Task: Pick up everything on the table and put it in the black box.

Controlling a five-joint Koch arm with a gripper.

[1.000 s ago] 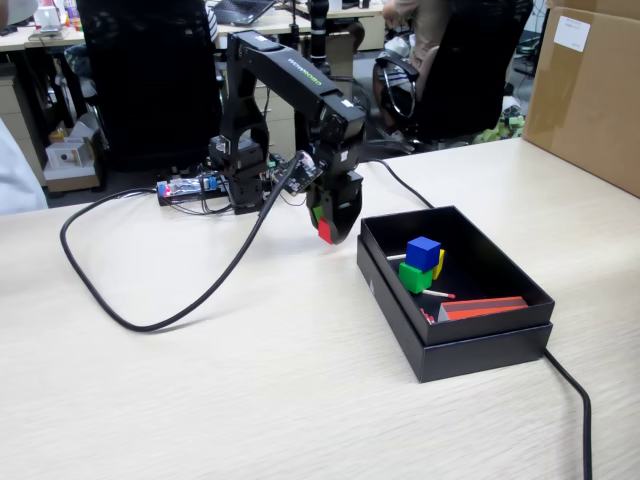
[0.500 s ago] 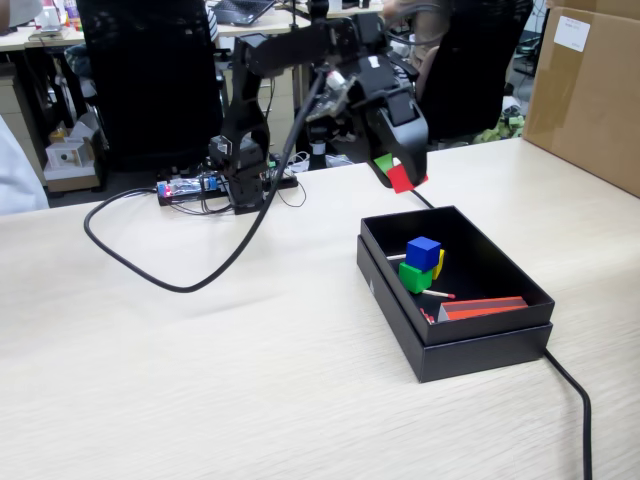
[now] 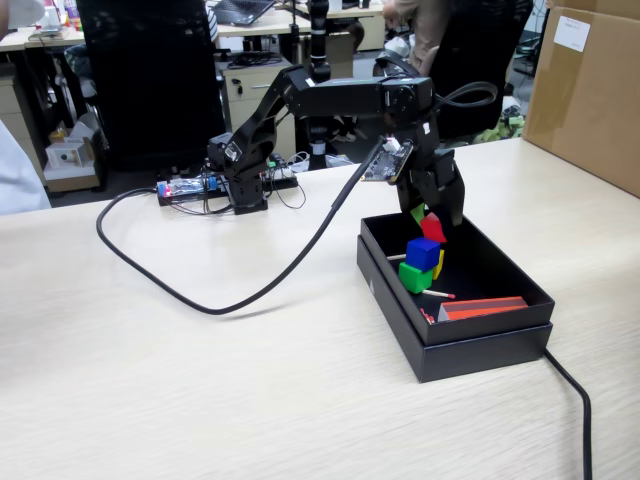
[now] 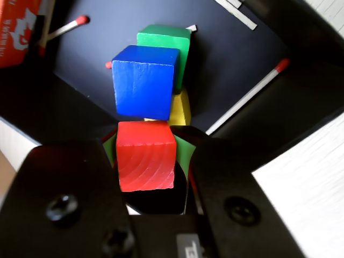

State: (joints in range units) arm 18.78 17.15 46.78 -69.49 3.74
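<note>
Small red wooden cube (image 4: 145, 156) pinched in black gripper (image 4: 153, 161) above shallow black cardboard box (image 3: 510, 285); dropped here, may bounce off blue cube (image 4: 144, 80) and topple stack.

I see the red cube (image 4: 145, 156) held over the black box (image 3: 500, 330); blue cube (image 4: 144, 80) stacked on green (image 4: 171, 45) and yellow (image 4: 180, 108) inside.

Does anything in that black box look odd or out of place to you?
Yes: the blue cube is perched on top of the green cube and yellow cube instead of lying flat. Matchsticks lie scattered on the black box floor. The hand holds a red cube just above the pile.
</note>
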